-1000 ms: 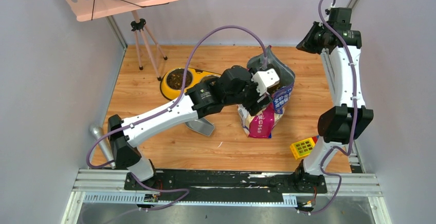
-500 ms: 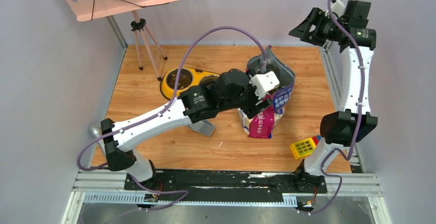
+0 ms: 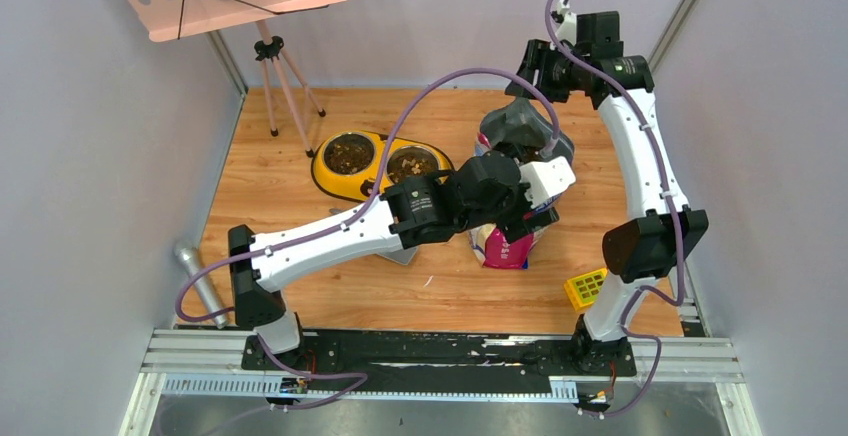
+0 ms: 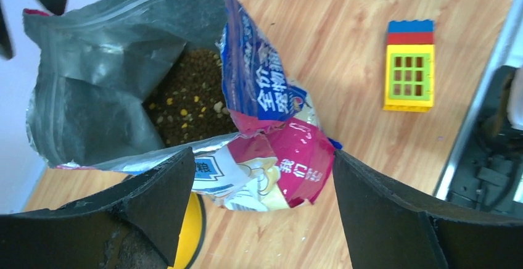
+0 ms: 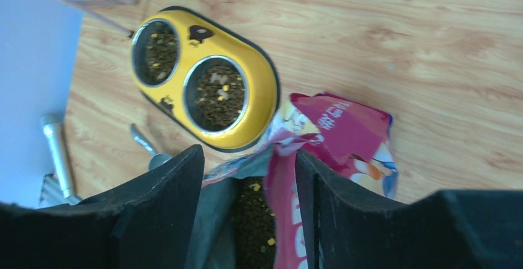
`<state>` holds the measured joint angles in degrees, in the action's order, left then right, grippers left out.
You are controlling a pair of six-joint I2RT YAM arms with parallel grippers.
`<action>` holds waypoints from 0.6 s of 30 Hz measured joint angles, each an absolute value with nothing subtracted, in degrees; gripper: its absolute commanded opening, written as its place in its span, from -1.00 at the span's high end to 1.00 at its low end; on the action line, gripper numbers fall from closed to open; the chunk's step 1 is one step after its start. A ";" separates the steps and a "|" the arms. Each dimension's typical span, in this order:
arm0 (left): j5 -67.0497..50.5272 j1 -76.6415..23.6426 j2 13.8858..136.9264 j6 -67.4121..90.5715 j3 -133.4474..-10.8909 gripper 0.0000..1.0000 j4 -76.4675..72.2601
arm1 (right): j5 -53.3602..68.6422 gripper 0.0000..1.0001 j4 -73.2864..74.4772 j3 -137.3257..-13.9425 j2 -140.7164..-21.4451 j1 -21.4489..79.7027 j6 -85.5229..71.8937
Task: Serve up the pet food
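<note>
At the left, nothing different: yellow feeder [image 3: 335, 178] on the wood, pet food [image 5: 217, 96] lying in both bowls (so some serving looks done already). Just right of it, the left gripper [image 4: 259, 158], shifted a little rightward along the cat food bag [image 4: 265, 90] over the last second and spread a touch wider. Jaws now gaping, one on either side of the bag's crumpled front wall, gripping nothing. Inside the open mouth, more of the food, a dark loose mass well down in the bag. Farther right, the big change: right gripper [image 5: 250, 155] swung in from the far back corner and now poised over the bag's mouth. Unclenched on the way, fingers parted with the rim running up between them, pinching nothing as far as can be seen. Reads as both arms squaring up to take the bag by its top, perhaps for another pour, perhaps to close it; cannot tell which. Far right, a yellow toy block [image 3: 587, 288], untouched.
</note>
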<state>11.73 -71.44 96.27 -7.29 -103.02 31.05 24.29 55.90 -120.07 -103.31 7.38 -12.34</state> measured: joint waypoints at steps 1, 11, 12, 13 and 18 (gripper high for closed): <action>12.71 -71.44 96.68 -7.73 -102.98 -0.76 31.03 | 22.63 -0.09 56.03 -119.72 -103.31 7.68 -12.34; 21.91 -69.91 102.54 -9.80 -103.31 -0.31 27.31 | 10.46 0.19 55.66 -115.68 -101.69 8.49 -11.84; 22.31 -69.73 103.11 -9.80 -103.42 -0.21 27.24 | 10.41 0.32 55.46 -115.37 -101.38 8.60 -11.73; 22.39 -69.52 103.61 -9.78 -103.48 0.03 27.09 | 10.50 0.43 55.42 -115.09 -101.10 8.75 -11.68; 20.84 -69.41 103.94 -10.11 -103.59 0.91 26.79 | 9.17 1.00 55.51 -114.67 -100.90 9.37 -11.77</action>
